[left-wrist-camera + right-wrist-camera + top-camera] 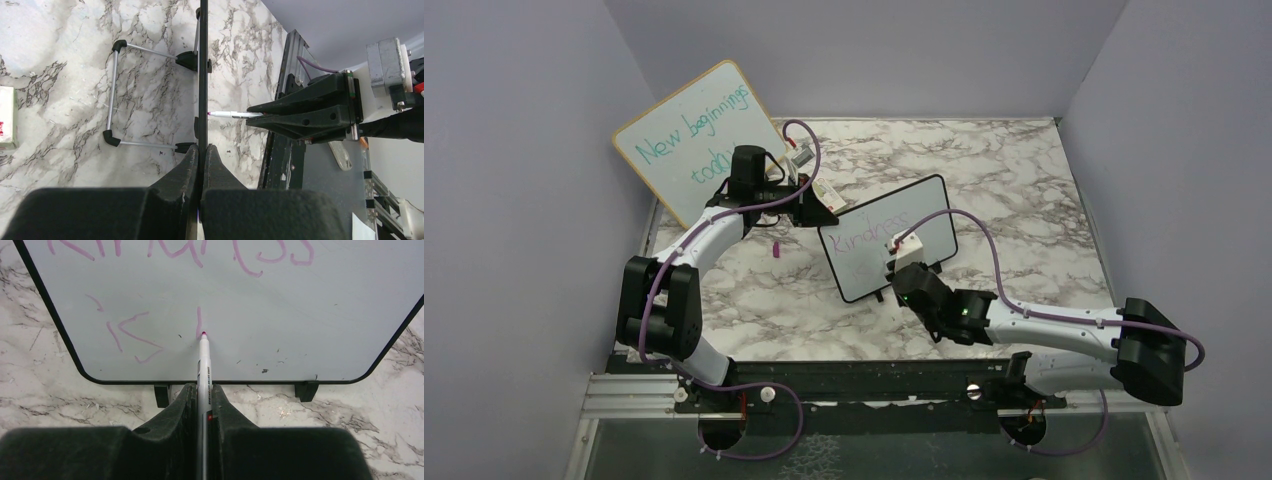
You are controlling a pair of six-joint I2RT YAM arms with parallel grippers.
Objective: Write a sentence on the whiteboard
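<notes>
The small black-framed whiteboard stands tilted at the table's middle, on little black feet. The purple-pink sentence reads "Kindness" on the first line, with "is" and one short stroke below it. My left gripper is shut on the board's left edge, which the left wrist view shows edge-on between my left gripper's fingers. My right gripper is shut on a white marker. Its pink tip touches the board at the foot of that stroke. The marker also shows in the left wrist view.
A larger wood-framed board with teal writing leans in the back left corner. A small purple cap lies on the marble left of the whiteboard. A wire stand sits behind the board. A metal rail runs along the near edge.
</notes>
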